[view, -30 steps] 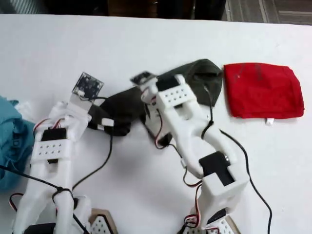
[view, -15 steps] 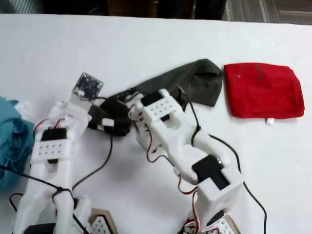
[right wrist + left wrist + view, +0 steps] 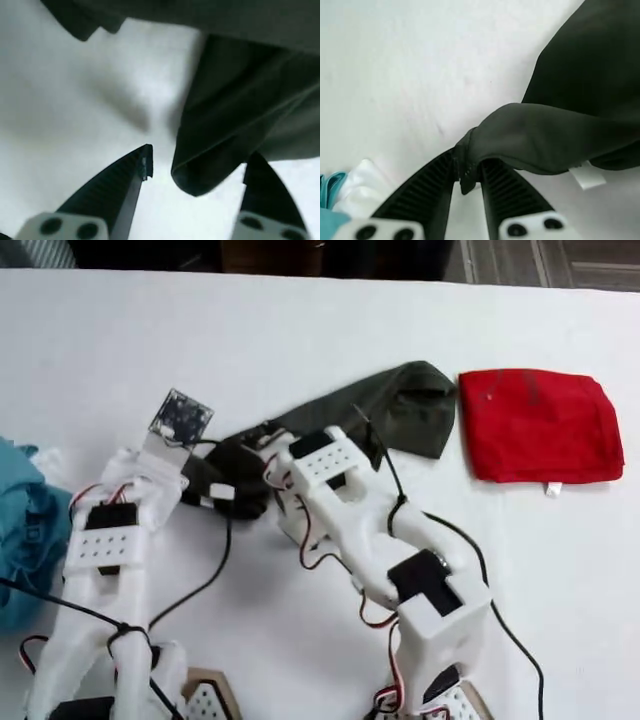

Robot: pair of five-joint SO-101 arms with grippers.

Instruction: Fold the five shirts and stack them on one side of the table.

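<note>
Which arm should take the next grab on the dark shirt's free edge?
Right: the right end effector is open around a fold of the dark shirt. The left end effector is shut on another part.

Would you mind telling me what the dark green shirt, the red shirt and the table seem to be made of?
The dark green shirt: soft matte fabric, likely a cotton knit, since it drapes and bunches limply. The red shirt: similar matte cloth, lying folded with soft wrinkles. The table: smooth white hard surface, perhaps laminate; no grain shows.
</note>
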